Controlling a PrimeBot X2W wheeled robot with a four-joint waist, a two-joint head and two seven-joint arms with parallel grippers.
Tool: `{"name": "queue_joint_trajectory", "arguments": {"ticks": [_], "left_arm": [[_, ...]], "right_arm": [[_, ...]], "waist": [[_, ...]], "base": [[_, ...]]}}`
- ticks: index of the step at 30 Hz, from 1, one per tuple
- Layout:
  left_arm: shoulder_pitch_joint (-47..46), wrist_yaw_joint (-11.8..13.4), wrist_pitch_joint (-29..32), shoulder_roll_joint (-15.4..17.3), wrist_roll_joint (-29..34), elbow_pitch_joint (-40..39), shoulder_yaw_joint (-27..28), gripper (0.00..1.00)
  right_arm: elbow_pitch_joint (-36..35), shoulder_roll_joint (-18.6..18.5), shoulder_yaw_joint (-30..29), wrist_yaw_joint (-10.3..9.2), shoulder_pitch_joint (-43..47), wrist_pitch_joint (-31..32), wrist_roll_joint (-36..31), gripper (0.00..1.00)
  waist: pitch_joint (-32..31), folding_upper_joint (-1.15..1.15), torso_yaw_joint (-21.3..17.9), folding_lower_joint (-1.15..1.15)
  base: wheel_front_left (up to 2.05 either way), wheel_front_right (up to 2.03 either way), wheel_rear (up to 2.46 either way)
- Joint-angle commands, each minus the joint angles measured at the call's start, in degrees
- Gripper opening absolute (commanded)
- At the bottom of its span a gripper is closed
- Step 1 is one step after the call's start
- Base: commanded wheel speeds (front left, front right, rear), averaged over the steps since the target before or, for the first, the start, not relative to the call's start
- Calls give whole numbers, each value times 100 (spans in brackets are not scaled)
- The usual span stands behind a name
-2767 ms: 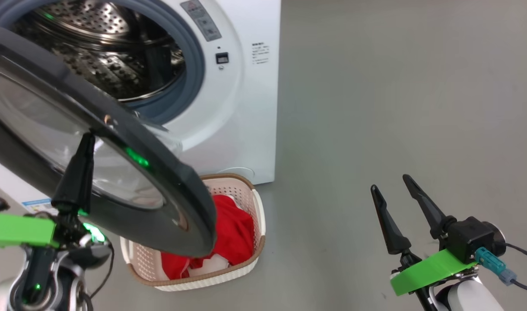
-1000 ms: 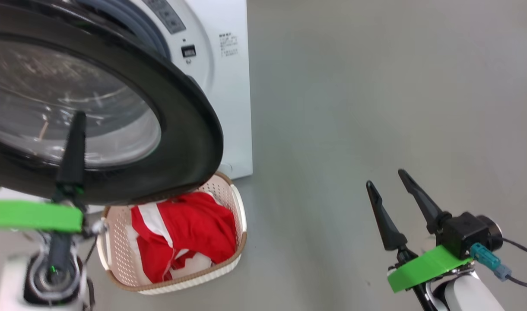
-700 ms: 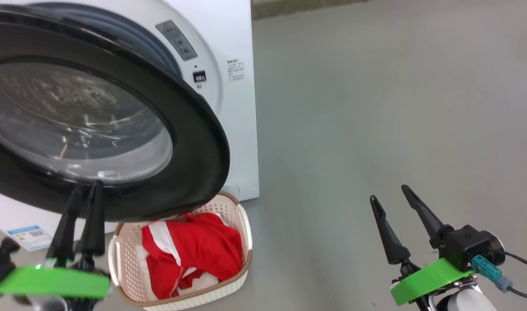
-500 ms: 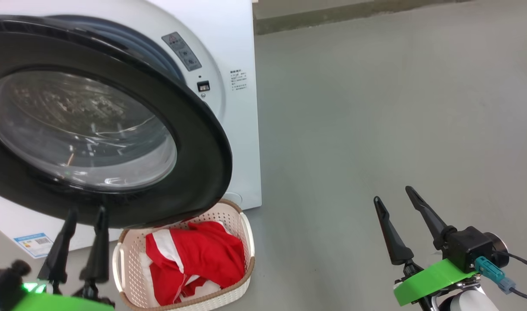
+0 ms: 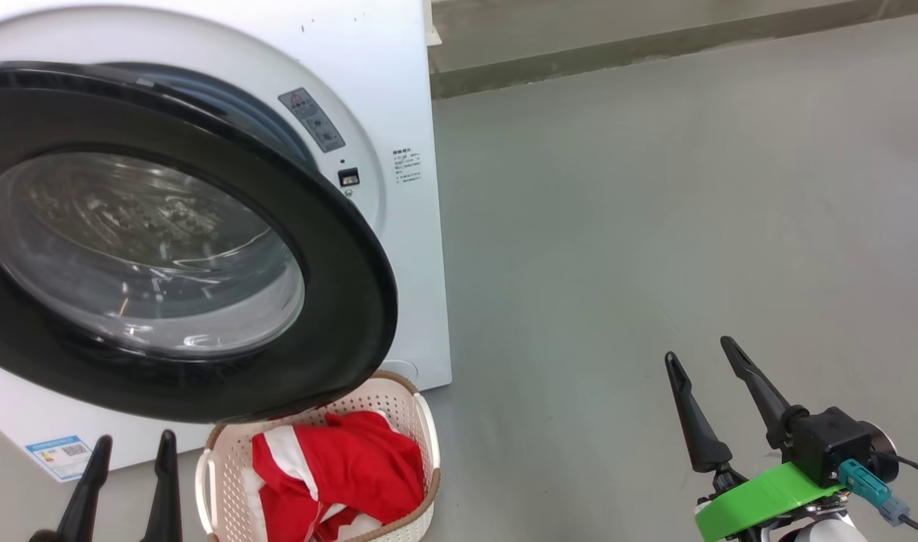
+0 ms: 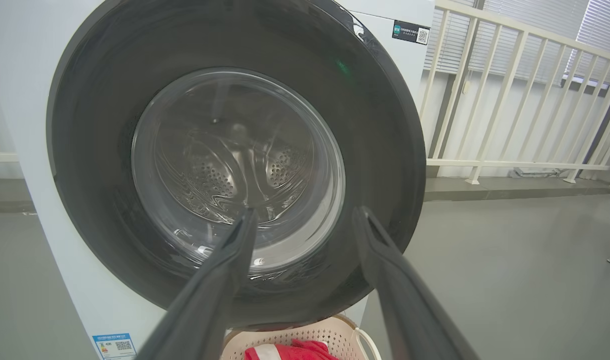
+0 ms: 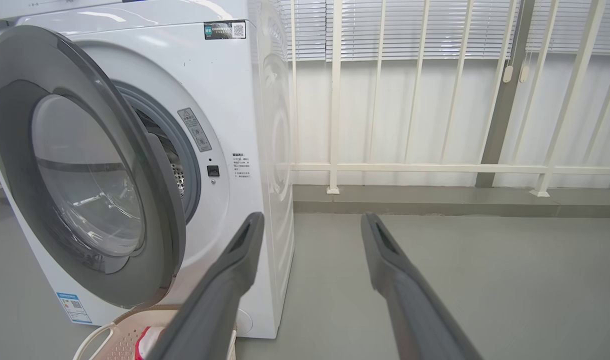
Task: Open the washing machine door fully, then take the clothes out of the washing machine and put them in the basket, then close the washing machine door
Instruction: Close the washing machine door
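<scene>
The clothes (image 5: 338,470) lie in the basket (image 5: 427,421) beneath the washing machine door (image 5: 346,301), ajar and, I'd say, needing only a shove shut; the left gripper (image 5: 134,438) and right gripper (image 5: 698,350) are spread, empty.

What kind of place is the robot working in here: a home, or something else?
Probably a laundry corner in a bare hall or enclosed balcony, not a furnished room. A white washing machine stands on a plain grey floor, with a cream railing and window blinds beyond it.
</scene>
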Motion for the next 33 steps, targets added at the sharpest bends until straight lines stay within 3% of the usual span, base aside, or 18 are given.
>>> {"name": "queue_joint_trajectory", "arguments": {"ticks": [1, 32, 33], "left_arm": [[-90, -43, -68, -2, -6, -96, 287, 100], [-90, -135, -69, -314, 554, 348, 399, 100], [-108, -136, -69, -329, 583, 347, 364, 100]], "right_arm": [[-156, -14, 76, 35, -65, -36, -83, 100], [-124, 11, 111, 35, -49, -36, -85, 100], [-79, 14, 156, 35, -51, -36, -62, 78]], "waist": [[-36, 0, -15, 0], [-62, 0, 61, 0], [-51, 0, 102, 0]], "base": [[0, 0, 0], [0, 0, 0], [0, 0, 0]]}}
